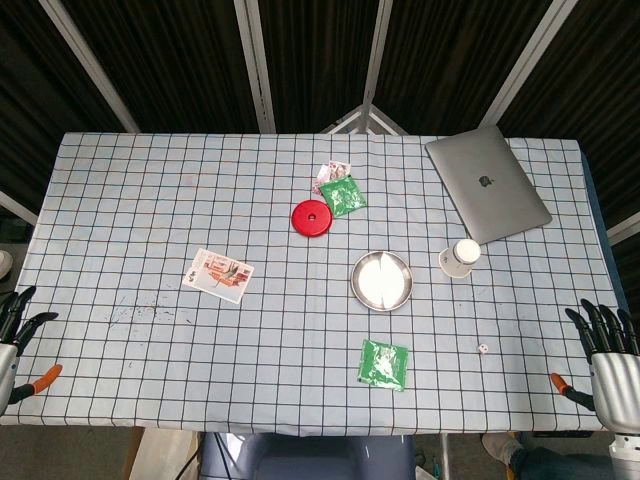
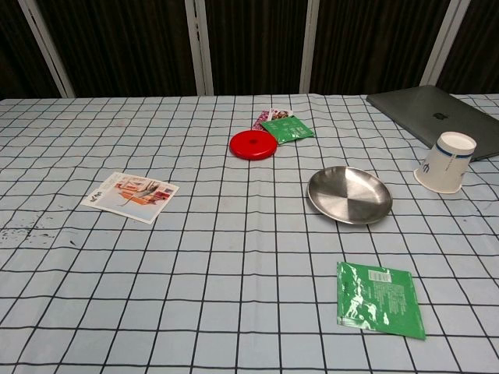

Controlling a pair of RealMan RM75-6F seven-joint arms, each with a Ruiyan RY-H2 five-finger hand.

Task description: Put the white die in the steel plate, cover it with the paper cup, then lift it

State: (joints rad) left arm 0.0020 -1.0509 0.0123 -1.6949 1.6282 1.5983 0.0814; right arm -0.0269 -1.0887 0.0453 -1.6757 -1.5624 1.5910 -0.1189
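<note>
Fingers spread and holding nothing, the left hand (image 1: 18,335) hangs above the table's near-left edge, well away from anything the task needs. Moving rightward over the checked cloth (image 1: 150,200): a printed card (image 1: 218,274) lies flat, then a red disc (image 1: 312,218) with a green packet (image 1: 343,194) just beyond it. Near the middle sits the steel plate (image 1: 381,280), with nothing in it, and a second green packet (image 1: 384,364) lies nearer the robot. Further right the paper cup (image 1: 460,258) stands mouth down, beside a closed laptop (image 1: 487,183). The white die (image 1: 482,349) lies on the cloth to the near right of the plate, apart from it and from the cup (the chest view does not show it at all). At the far right the right hand (image 1: 608,358) hangs at the table edge, fingers likewise apart and holding nothing. Judging by this, the first step has not begun: the die is untouched. The right hand is nearer, so the next move calls for it to reach in leftward, pinch the small die carefully, and carry it to the plate.
</note>
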